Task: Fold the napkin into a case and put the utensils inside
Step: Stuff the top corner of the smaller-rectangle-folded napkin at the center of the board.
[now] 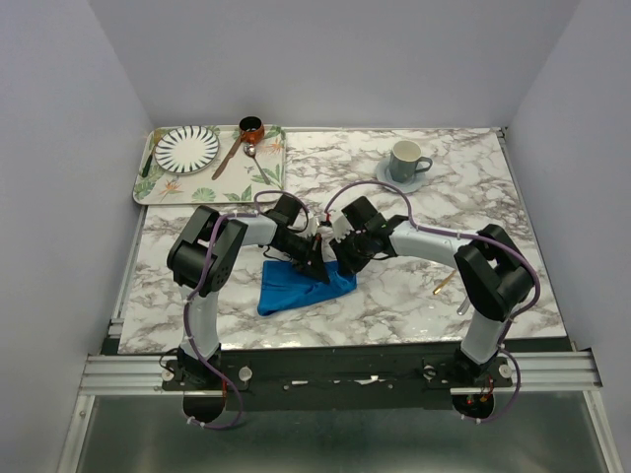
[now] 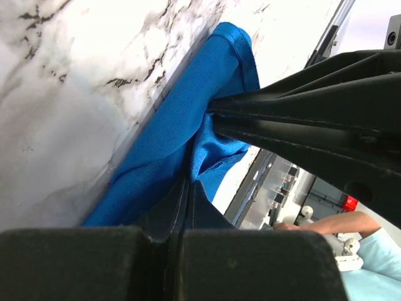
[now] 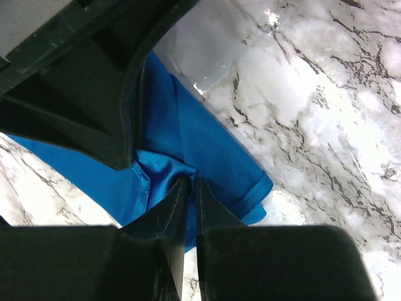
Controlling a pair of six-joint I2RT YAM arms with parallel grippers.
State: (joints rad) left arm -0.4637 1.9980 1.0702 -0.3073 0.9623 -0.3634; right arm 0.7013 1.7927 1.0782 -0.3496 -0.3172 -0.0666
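Top view: napkin lies mid-tabletop as a rumpled blue wedge, part doubled over, def not a narrow case yet. Both arms lean in over its far edge. Left tool and right tool sit just beside each other on the cloth, too dark from here to read the jaws. Gold utensil and silver utensil lie on bare marble by the right arm, partly hidden by it, well apart from the napkin. Tray and cup sit at the far side, not in play.

Left wrist: left tool is pinched tight on a fold of the napkin, cloth running right into the tips. Right tool comes in from the side, tips touching the same bunch of cloth.

Right wrist: right tool is narrow, a thin slit between the fingers, w/ a puckered fold at the tips. I can't tell if it's gripping or only resting against the cloth. Left tool crowds the upper left, over the napkin. Cloth shows two layers and a hemmed corner flat on the tabletop.

Progress, my read: fold is underway, prob an early crease, nothing like a pouch w/ an opening. Left to do: crease down to a long rectangle, flatten it, then fetch both utensils and slide them in. Well under half done, I'd say.
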